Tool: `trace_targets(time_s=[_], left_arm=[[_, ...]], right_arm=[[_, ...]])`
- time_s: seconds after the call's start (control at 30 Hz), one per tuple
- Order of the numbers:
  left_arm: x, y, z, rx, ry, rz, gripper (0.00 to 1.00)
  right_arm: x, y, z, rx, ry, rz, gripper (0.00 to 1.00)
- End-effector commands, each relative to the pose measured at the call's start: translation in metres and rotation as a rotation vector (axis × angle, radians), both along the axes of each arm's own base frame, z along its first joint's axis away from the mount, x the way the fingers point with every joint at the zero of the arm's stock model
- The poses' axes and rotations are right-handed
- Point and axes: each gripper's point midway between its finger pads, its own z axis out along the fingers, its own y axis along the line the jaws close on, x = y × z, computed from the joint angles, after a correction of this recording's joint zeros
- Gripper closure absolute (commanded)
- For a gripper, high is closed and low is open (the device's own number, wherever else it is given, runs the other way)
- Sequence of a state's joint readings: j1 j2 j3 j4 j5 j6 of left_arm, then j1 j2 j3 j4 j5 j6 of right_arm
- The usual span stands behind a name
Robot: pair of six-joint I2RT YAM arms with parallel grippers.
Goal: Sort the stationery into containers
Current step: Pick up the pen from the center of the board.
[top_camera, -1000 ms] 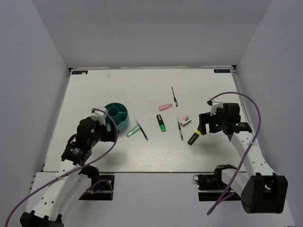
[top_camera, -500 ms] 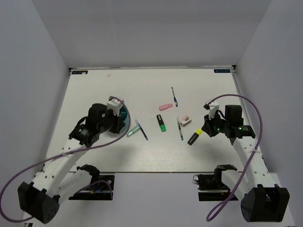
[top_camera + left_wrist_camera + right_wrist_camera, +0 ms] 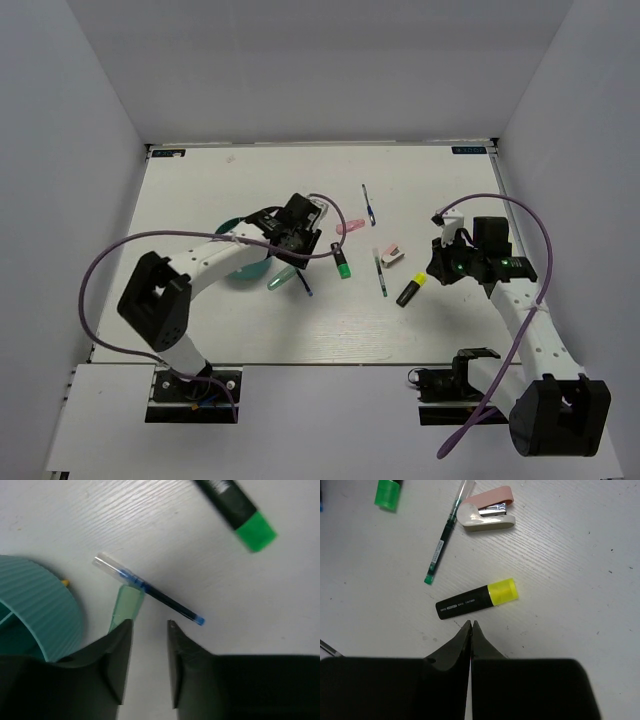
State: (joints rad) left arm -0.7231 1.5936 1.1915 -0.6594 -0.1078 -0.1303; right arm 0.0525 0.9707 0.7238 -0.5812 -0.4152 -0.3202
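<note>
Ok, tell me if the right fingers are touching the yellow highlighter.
Apart. The right wrist view shows the shut right fingers ending short of the yellow highlighter, with a strip of bare table between the tips and its black body.

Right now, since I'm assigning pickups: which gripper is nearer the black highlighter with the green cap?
Left. The left gripper hovers close beside the green-capped highlighter, by the thin blue pen; the right gripper is farther off, at the black yellow-capped highlighter.

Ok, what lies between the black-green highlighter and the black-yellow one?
A thin green pen, touching neither of them; the top external view shows it, and the right wrist view does too.
</note>
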Motion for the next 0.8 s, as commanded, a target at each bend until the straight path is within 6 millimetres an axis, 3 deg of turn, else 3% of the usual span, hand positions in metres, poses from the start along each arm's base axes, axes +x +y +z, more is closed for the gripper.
trace_targets(time_s=[0.0,0.03,0.07,0.13,0.17,0.27,0.43,0.77], left_arm=[[0.017,0.008,0.005,0.037,-0.042,0.238,0.44],[0.019,0.002,0.008,0.008,-0.043,0.303,0.42],[0.022,0.002,-0.005,0.037,-0.028,0.326,0.42],[0.034,-0.004,-0.001,0.01,-0.054,0.38,0.42],[0.035,-0.006,-0.014,0.018,-0.036,0.408,0.42],[0.046,-0.012,-0.024,-0.024,-0.024,0.465,0.42],[0.053,0.001,-0.038,-0.019,-0.032,0.595,0.46],[0.057,0.012,-0.043,-0.047,-0.071,0.732,0.47]], right_arm=[[0.011,-0.004,0.011,-0.007,-0.031,-0.038,1.0],[0.011,-0.004,0.011,-0.007,-0.031,-0.04,0.99],[0.011,-0.004,0.011,-0.008,-0.03,-0.038,0.98],[0.011,-0.004,0.01,-0.009,-0.029,-0.039,0.98],[0.012,-0.004,0.01,-0.01,-0.029,-0.04,0.98],[0.01,-0.005,0.008,-0.012,-0.022,-0.04,0.98],[0.012,-0.01,0.007,-0.037,-0.036,-0.059,0.98],[0.011,-0.011,0.003,-0.046,-0.031,-0.056,0.98]])
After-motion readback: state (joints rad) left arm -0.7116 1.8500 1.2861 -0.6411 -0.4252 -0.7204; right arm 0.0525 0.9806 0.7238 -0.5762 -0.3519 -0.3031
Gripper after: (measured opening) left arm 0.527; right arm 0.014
